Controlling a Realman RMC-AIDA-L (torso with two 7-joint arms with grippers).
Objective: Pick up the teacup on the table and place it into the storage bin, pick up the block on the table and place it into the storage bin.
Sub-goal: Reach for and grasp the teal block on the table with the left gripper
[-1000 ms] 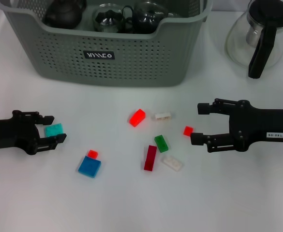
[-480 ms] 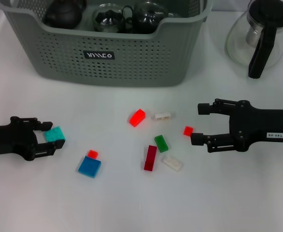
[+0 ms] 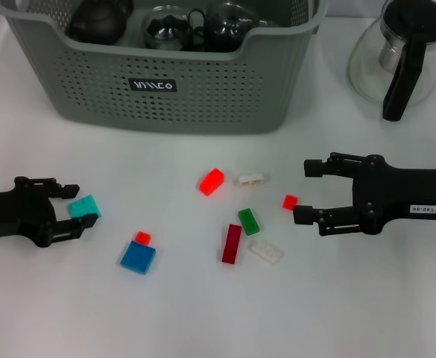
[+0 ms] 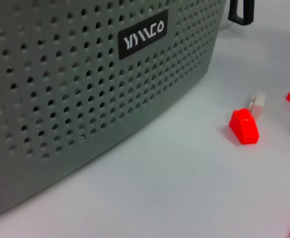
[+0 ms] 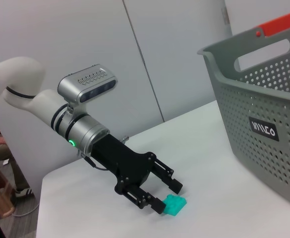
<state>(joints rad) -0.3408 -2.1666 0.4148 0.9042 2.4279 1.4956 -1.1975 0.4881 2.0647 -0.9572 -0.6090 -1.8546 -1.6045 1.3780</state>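
Between left gripper (image 3: 72, 205) fingers: teal block (image 3: 84, 206).

A glass teapot (image 3: 404, 56) with a black handle stood at the counter's (image 3: 203, 321) far right corner.

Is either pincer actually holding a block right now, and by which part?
Nothing is held. The left pincer is open, its fingers flanking the teal block, which rests on the table. The right pincer is open and empty.

grey-green perforated storage bin (image 3: 165, 82), teal block (image 3: 84, 206)
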